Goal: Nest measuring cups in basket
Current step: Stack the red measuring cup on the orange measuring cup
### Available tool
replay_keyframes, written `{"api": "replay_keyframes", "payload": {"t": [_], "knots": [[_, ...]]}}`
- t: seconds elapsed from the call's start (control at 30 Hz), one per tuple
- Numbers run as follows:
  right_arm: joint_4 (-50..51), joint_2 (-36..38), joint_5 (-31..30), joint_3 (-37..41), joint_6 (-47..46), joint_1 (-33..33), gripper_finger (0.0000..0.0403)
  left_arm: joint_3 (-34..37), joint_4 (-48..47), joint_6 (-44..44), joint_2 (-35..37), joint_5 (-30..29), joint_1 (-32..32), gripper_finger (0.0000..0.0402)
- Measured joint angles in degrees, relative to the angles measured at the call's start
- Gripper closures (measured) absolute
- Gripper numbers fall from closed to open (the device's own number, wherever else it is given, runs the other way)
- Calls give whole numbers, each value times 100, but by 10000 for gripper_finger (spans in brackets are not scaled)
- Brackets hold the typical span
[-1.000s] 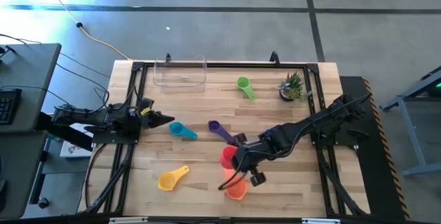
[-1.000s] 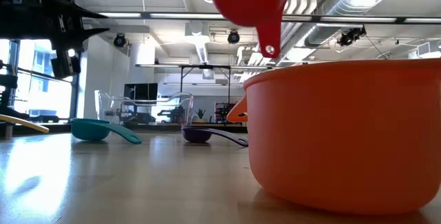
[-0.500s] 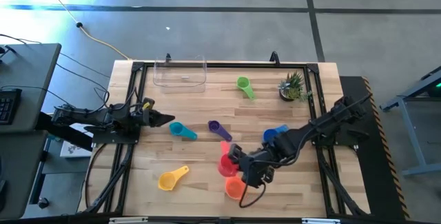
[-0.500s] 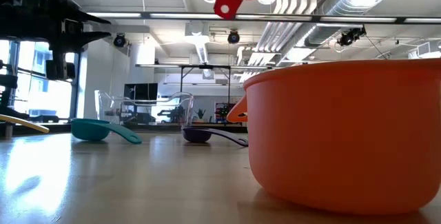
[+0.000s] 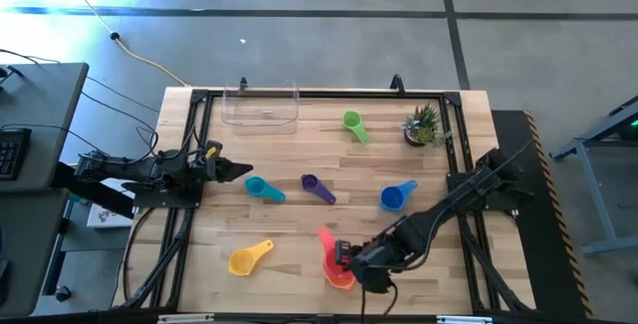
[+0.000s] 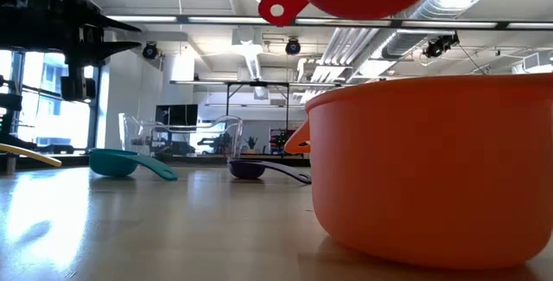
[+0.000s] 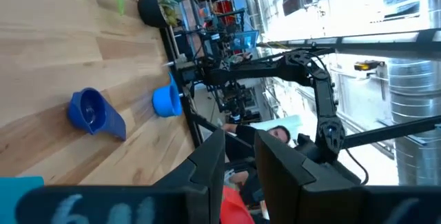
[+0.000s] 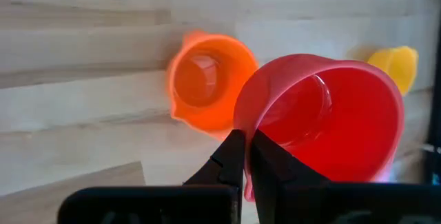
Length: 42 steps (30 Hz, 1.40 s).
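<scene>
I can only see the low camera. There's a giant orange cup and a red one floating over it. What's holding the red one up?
Observer: The right hand is. It is shut on the rim of the red cup.
Operator: Are there cups I can't see?
Observer: Yes. A blue cup and a green cup lie on the table, hidden from your camera.
Operator: Is anything in the basket yet?
Observer: No. From above, the clear basket at the table's far edge holds no cups.
</scene>
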<state>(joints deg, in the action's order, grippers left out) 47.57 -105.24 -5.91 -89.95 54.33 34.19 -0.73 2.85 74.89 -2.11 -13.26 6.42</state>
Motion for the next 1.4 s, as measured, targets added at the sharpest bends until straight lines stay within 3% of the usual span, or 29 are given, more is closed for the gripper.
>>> {"api": "replay_keyframes", "payload": {"t": [0.53,0.83,0.93,1.1,1.4], "knots": [[48,-541,15,0,-479,112,400,0,-24,-87,2,0,0,330],[58,-588,455,0,-656,112,400,0,-24,-120,2,1,0,330],[78,-655,186,4,-582,112,400,0,-24,-122,2,1,0,330],[113,-804,431,4,-628,112,400,2,-26,-118,2,2,0,330],[100,-812,195,11,-589,121,400,4,-26,-163,2,3,0,330]]}}
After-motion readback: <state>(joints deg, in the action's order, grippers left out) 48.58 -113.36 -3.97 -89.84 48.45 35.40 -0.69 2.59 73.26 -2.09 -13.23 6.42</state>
